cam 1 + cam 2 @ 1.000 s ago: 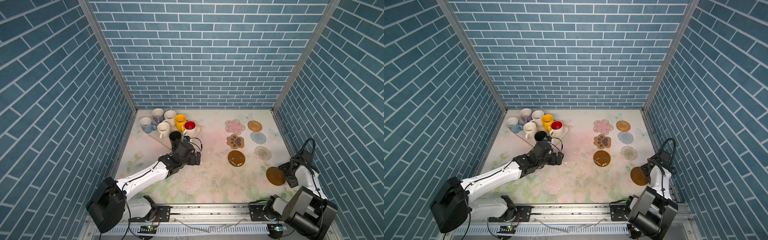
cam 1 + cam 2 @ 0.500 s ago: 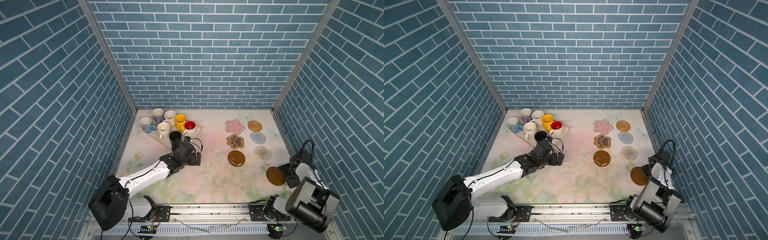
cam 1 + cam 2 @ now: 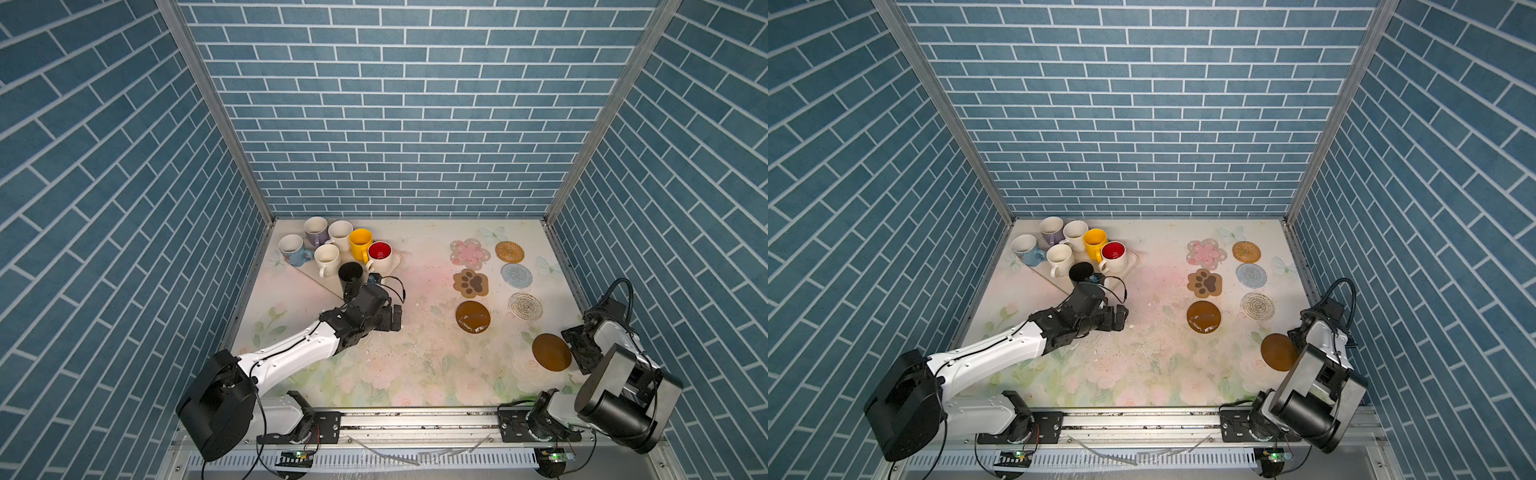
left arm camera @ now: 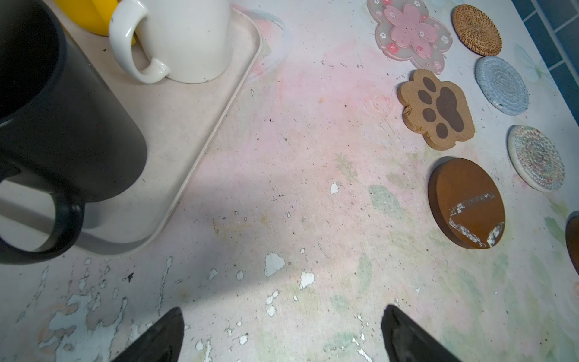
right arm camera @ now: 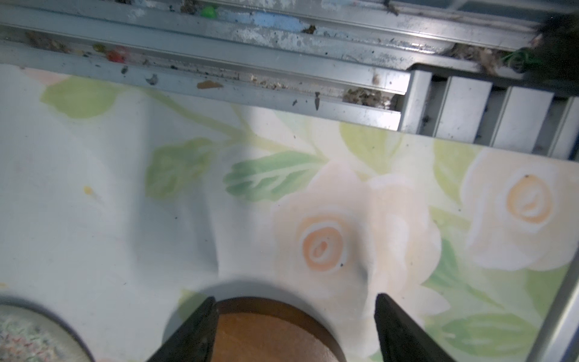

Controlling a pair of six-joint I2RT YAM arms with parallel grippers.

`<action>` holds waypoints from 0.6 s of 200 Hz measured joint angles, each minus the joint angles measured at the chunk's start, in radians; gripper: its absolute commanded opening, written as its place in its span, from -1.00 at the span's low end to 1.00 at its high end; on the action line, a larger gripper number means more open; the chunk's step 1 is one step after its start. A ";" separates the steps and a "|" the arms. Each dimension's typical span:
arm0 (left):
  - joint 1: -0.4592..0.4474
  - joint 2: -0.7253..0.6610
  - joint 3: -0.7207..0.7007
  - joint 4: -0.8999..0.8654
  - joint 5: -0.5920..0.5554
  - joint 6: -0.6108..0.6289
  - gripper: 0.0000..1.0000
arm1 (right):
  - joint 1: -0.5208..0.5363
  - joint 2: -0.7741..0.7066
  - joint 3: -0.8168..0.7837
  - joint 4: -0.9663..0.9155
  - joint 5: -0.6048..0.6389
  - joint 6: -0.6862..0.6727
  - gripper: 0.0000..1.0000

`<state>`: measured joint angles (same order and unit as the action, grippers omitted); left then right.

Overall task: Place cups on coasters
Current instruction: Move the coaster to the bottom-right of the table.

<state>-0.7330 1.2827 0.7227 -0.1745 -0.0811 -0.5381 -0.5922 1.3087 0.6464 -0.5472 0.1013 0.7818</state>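
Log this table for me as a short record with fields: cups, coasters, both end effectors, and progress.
cups: seven mugs clustered far left, light blue mug to red-lined mug, on or beside the cream tray
coasters: seven on the right, pink flower coaster in the far row, near brown disc closest, all bare
left end effector: open, empty, beside the black mug
right end effector: open, fingers either side of the near brown disc
progress: no cup on a coaster yet

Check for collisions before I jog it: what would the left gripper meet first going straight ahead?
Probably only bare table: the open left gripper aims between the tray and the paw-print coaster, though depth is unclear.
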 measured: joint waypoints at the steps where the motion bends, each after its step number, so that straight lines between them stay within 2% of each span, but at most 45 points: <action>1: 0.000 0.000 0.000 0.000 0.000 0.000 0.99 | 0.000 0.001 0.000 0.001 0.000 0.000 0.58; 77: 0.000 -0.013 -0.002 -0.008 -0.003 -0.001 0.99 | 0.001 0.044 0.002 0.045 -0.044 0.000 0.55; 120: 0.000 -0.034 -0.022 -0.005 -0.003 -0.008 0.99 | 0.035 0.045 0.002 0.055 -0.063 0.008 0.56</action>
<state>-0.7330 1.2488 0.7006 -0.1799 -0.0841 -0.5465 -0.5575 1.3537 0.6479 -0.4927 0.0383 0.7895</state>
